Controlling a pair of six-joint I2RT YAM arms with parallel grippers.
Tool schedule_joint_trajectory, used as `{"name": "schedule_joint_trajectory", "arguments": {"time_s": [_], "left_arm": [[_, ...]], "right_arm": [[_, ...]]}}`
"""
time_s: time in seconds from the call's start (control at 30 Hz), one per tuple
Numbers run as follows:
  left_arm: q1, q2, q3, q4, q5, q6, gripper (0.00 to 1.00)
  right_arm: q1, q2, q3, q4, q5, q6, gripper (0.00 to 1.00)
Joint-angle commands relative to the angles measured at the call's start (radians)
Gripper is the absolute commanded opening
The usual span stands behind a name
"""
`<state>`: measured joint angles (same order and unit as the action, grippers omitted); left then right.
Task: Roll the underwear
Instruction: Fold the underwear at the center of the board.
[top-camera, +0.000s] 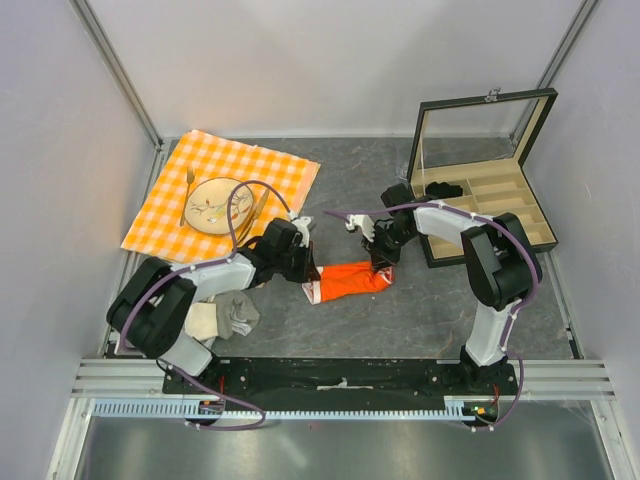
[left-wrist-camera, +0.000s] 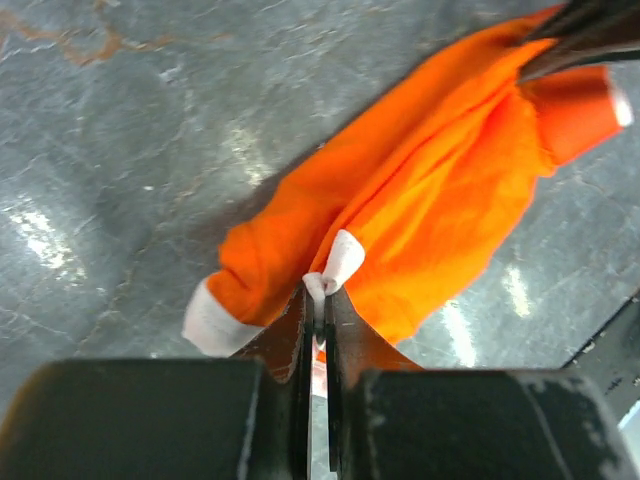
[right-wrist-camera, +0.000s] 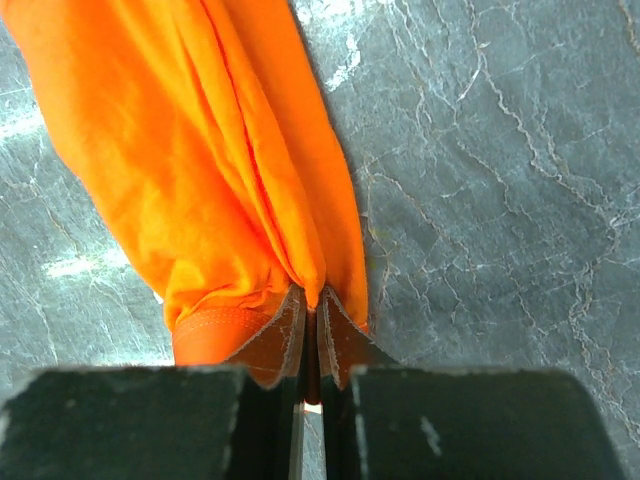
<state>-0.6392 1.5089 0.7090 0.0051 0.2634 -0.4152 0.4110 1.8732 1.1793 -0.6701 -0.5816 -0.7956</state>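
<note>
The underwear (top-camera: 347, 279), bright orange-red with white trim, lies stretched between both grippers on the grey table. My left gripper (top-camera: 310, 272) is shut on its white-trimmed left end, seen up close in the left wrist view (left-wrist-camera: 322, 285) with the orange fabric (left-wrist-camera: 430, 210) running away to the upper right. My right gripper (top-camera: 383, 262) is shut on its right end; in the right wrist view (right-wrist-camera: 311, 298) the jaws pinch a fold of the orange fabric (right-wrist-camera: 190, 170).
An orange checkered cloth (top-camera: 222, 195) with a plate (top-camera: 217, 204) and cutlery lies at the back left. An open black compartment box (top-camera: 488, 200) stands at the right. Grey-white cloths (top-camera: 225, 315) lie by the left arm's base.
</note>
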Motion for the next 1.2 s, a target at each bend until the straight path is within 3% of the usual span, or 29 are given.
{"name": "schedule_joint_trajectory", "arguments": {"time_s": [0.0, 0.23, 0.47, 0.6, 0.97, 1.17], "left_arm": [[0.049, 0.069, 0.02, 0.007, 0.0, -0.008, 0.04], [0.085, 0.148, 0.014, 0.03, -0.027, -0.01, 0.06], [0.105, 0.232, 0.092, -0.043, -0.018, 0.049, 0.07], [0.111, 0.29, 0.2, -0.132, -0.015, 0.102, 0.08], [0.127, 0.407, 0.368, -0.269, -0.021, 0.208, 0.09], [0.131, 0.432, 0.434, -0.312, -0.015, 0.237, 0.11]], "right_arm": [[0.022, 0.058, -0.024, -0.017, 0.052, 0.01, 0.09], [0.022, 0.044, -0.033, -0.014, 0.049, 0.012, 0.17], [0.014, -0.042, -0.058, -0.031, 0.032, 0.01, 0.41], [-0.009, -0.109, -0.055, -0.031, 0.037, 0.027, 0.49], [-0.087, -0.174, -0.021, -0.036, 0.15, 0.01, 0.56], [-0.094, -0.169, -0.009, -0.023, 0.157, 0.007, 0.48]]}}
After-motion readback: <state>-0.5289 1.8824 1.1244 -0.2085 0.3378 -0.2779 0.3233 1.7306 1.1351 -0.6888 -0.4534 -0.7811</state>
